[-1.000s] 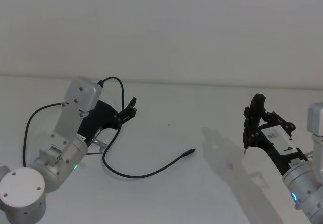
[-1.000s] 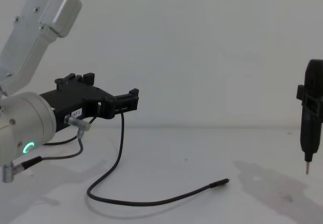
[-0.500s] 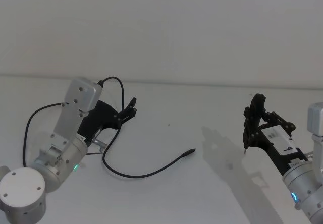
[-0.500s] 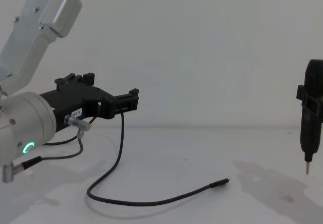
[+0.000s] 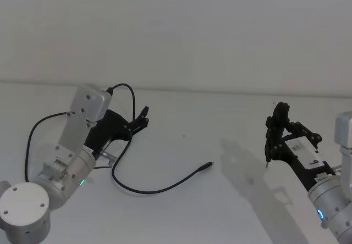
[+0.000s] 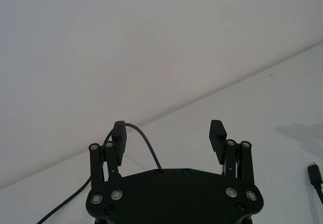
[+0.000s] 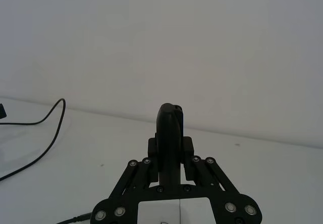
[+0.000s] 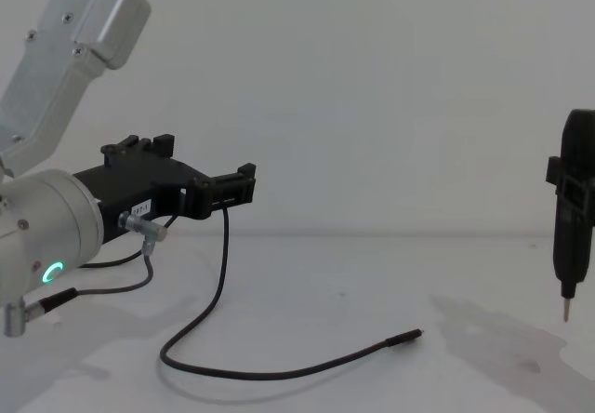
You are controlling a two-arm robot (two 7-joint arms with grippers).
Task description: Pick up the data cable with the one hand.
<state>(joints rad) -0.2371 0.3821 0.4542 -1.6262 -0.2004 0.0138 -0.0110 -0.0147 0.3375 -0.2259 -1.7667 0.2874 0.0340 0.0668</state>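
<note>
Closest in, the data cable (image 5: 157, 191) has its slack curving across the white counter (image 5: 192, 123), with the plug tip (image 5: 207, 166) lying flat toward the middle. The right gripper (image 5: 275, 137) is off to the right, fingers pinching a black pointed tool (image 7: 170, 120) whose tip hangs above the counter. Farther back on the left, the left gripper (image 5: 144, 117) sits raised with its fingers spread, and the cable rises past one fingertip (image 6: 119, 129).

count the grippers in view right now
2. The left gripper is raised on the left, open, the data cable hanging down beside it; the right gripper is on the right, shut on a pointed tool.
</note>
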